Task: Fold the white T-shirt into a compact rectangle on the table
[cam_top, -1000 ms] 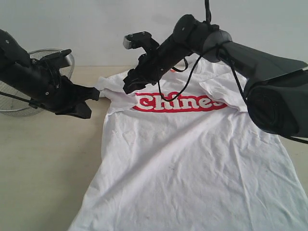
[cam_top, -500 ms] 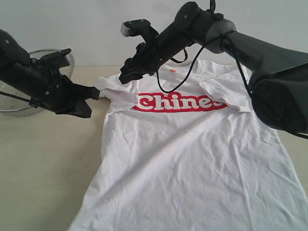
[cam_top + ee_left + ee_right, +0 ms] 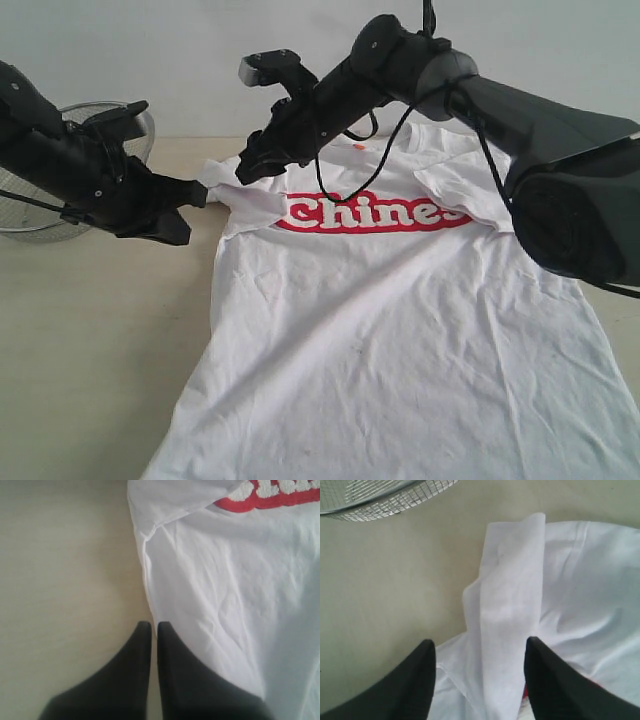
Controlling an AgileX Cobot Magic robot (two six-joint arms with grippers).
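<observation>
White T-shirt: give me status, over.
Left end effector shut at shirt's edge, grip unclear. Right end effector open over folded sleeve. White T-shirt print-up on table, body unfolded. Wire basket clear of it.

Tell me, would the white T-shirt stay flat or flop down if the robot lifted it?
Probably floppy: the white T-shirt lies creased and its sleeve is folded over itself, so it would likely droop. It looks thin, so probably light. Pushed on the table, it would likely bunch up rather than slide whole.
</observation>
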